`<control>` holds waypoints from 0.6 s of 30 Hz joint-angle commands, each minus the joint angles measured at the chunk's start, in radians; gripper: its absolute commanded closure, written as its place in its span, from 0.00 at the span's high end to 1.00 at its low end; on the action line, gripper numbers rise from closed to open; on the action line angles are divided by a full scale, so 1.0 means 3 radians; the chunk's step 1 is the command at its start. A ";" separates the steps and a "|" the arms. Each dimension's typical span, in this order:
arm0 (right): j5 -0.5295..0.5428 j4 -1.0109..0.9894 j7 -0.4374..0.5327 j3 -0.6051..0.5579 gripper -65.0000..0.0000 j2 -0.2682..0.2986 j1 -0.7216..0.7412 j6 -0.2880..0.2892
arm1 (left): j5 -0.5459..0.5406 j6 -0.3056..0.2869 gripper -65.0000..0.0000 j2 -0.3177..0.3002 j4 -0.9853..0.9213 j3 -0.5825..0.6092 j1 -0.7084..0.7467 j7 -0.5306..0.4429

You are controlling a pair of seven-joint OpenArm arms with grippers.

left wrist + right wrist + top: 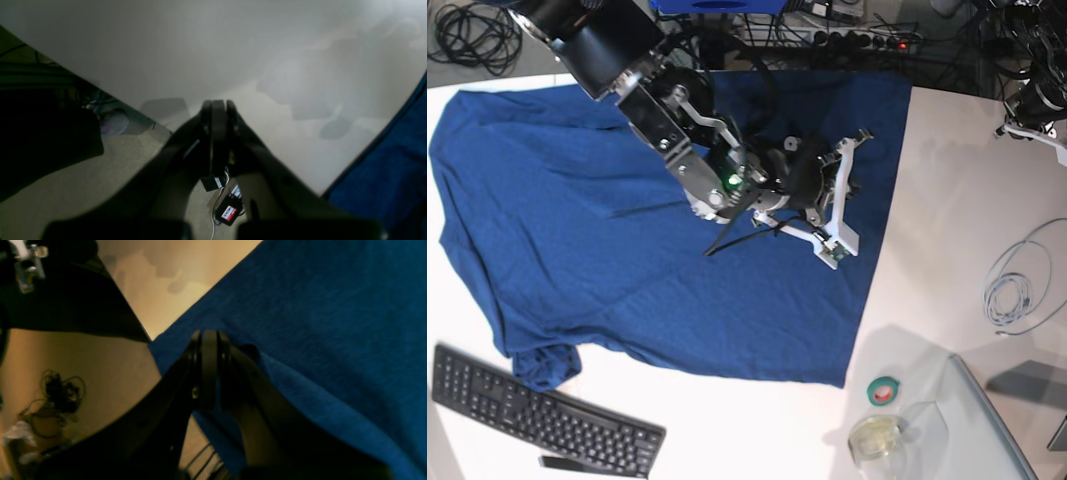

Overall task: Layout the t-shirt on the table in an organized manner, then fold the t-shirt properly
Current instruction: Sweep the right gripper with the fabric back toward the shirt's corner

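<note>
Surface: white table (947, 180), which you see bare along the right side and the near edge in the base view.
Keyboard: black keyboard (537, 415) at the near left corner of the table, its far end just beside a bunched sleeve.
T-shirt: dark navy t-shirt (557, 220) spread flat across the left and middle of the table, its straight edge running down the right; a few soft creases, and the near-left sleeve crumpled.
Right arm: you see it reach in from the top left of the base view, slanting over the cloth, the wrist turned sideways above the shirt's middle.
Right gripper: right gripper (209, 336) has its jaws pressed together with no gap; in its wrist view the tips sit at a raised fold of cloth, but whether cloth is pinched you cannot tell.
Small items: green tape roll (884, 391) and a clear cup (874, 438) near the front right, a coiled cable (1017, 285) further right.
Left arm: only its end shows, at the far right corner.
Left gripper: left gripper (218, 105) has its jaws closed on nothing, over the table edge, apart from the shirt.
</note>
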 commanded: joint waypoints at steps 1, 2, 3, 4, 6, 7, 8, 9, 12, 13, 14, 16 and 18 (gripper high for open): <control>0.0043 0.0008 0.0134 -0.0043 0.00 -0.0050 0.0084 0.0013 | -0.0020 0.0000 0.00 -0.0065 0.0049 -0.0032 0.0000 -0.0054; 0.0043 -0.0048 0.0175 -0.0089 0.00 -0.0055 0.0104 0.0013 | -0.0020 0.0000 0.00 -0.0065 0.0049 -0.0038 0.0006 -0.0054; 0.0043 -0.0110 0.0211 -0.0125 0.00 -0.0060 0.0124 0.0013 | -0.0020 0.0000 0.00 -0.0065 0.0049 -0.0038 0.0011 -0.0054; 0.0054 -0.0161 0.0231 -0.0151 0.00 -0.0065 0.0155 0.0013 | -0.0020 0.0000 0.00 -0.0065 0.0054 -0.0043 0.0036 -0.0054; 0.0059 -0.0253 0.0247 -0.0197 0.00 -0.0075 0.0201 0.0013 | -0.0020 0.0000 0.00 -0.0090 0.0054 -0.0043 0.0041 -0.0054; 0.0059 -0.0309 0.0247 -0.0232 0.00 -0.0101 0.0227 0.0013 | -0.0020 0.0000 0.00 -0.0106 0.0049 -0.0043 0.0041 -0.0054; 0.0059 -0.0360 0.0252 -0.0263 0.00 -0.0111 0.0257 0.0013 | -0.0020 0.0000 0.00 -0.0106 0.0049 -0.0043 0.0046 -0.0054; 0.0059 -0.0401 0.0252 -0.0284 0.00 -0.0116 0.0278 0.0013 | -0.0020 0.0000 0.00 -0.0106 0.0049 -0.0043 0.0046 -0.0054; 0.0064 -0.0493 0.0369 -0.0376 0.00 -0.0132 0.0334 0.0013 | -0.0020 0.0000 0.00 -0.0106 0.0049 -0.0022 0.0046 -0.0054; 0.0064 -0.0529 0.0405 -0.0411 0.00 -0.0132 0.0344 0.0013 | -0.0020 0.0000 0.00 -0.0101 0.0049 -0.0022 0.0046 -0.0054; 0.0064 -0.0565 0.0436 -0.0427 0.00 -0.0132 0.0350 0.0013 | -0.0020 0.0000 0.00 -0.0095 0.0049 -0.0017 0.0046 -0.0054; 0.0064 -0.0606 0.0436 -0.0447 0.00 -0.0137 0.0365 0.0013 | -0.0020 0.0000 0.00 -0.0090 0.0049 -0.0017 0.0046 -0.0054; 0.0064 -0.0606 0.0462 -0.0498 0.00 -0.0137 0.0365 0.0013 | -0.0020 0.0000 0.00 -0.0090 0.0049 -0.0017 0.0046 -0.0054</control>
